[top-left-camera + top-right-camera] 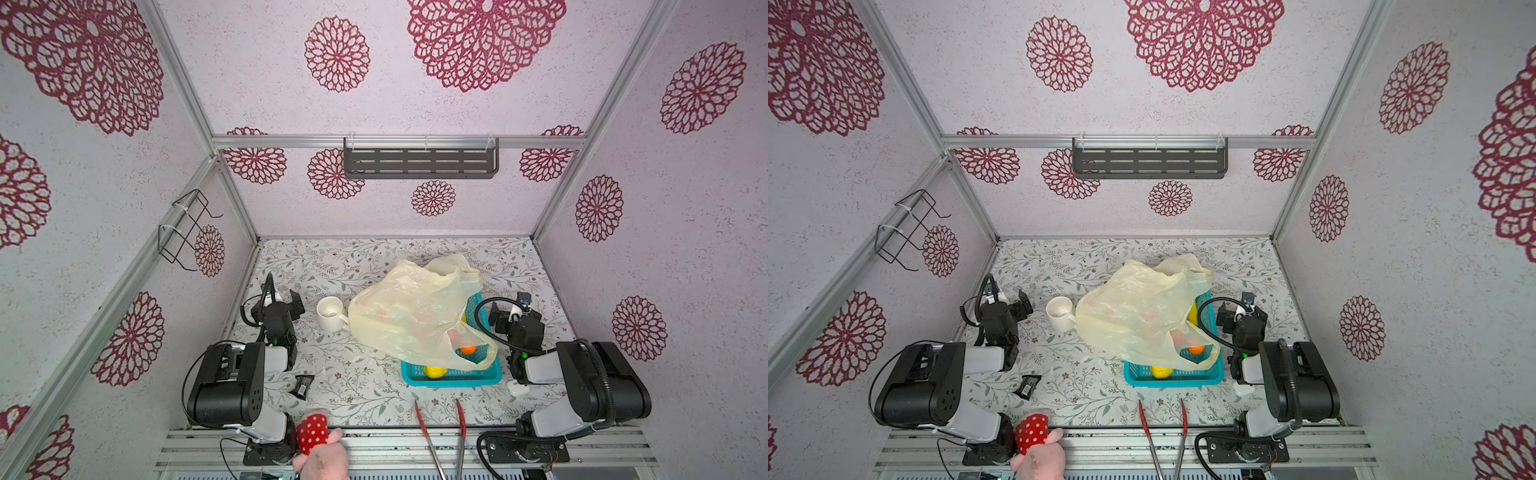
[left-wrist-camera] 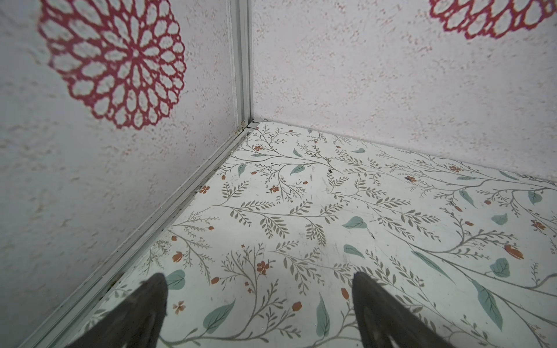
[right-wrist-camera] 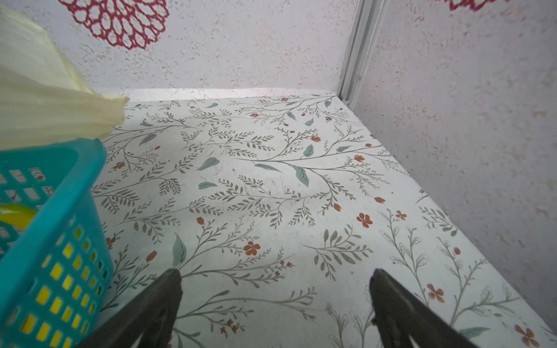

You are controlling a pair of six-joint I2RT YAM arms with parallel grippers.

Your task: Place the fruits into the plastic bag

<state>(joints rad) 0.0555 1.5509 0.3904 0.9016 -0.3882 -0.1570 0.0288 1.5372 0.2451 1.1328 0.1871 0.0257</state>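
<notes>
I count one plastic bag (image 1: pixel 409 316) draped over one teal basket (image 1: pixel 451 378). In the basket I see one orange (image 1: pixel 468 350) and one bumpy yellow fruit (image 1: pixel 434 372). The left jaws and right jaws gape wide, empty, over the bench (image 1: pixel 353 386).

Your tally of the table, kind by kind.
You have one plastic bag (image 1: pixel 411 316) mid-frame, one teal basket (image 1: pixel 457 379) under its lower right part, one white mug (image 1: pixel 331 312) just left of the bag, one pair of red-handled tongs (image 1: pixel 461 415) at the lower edge, one small black packet (image 1: pixel 302 385), one red dotted plush toy (image 1: pixel 312 432), and two arms: left arm (image 1: pixel 232 386), right arm (image 1: pixel 598 382). In the basket you can count three for sure: one orange (image 1: pixel 468 350), one bumpy yellow fruit (image 1: pixel 435 371) and one yellow fruit sliver (image 1: pixel 1192 312); anything more under the bag can't be counted.
</notes>
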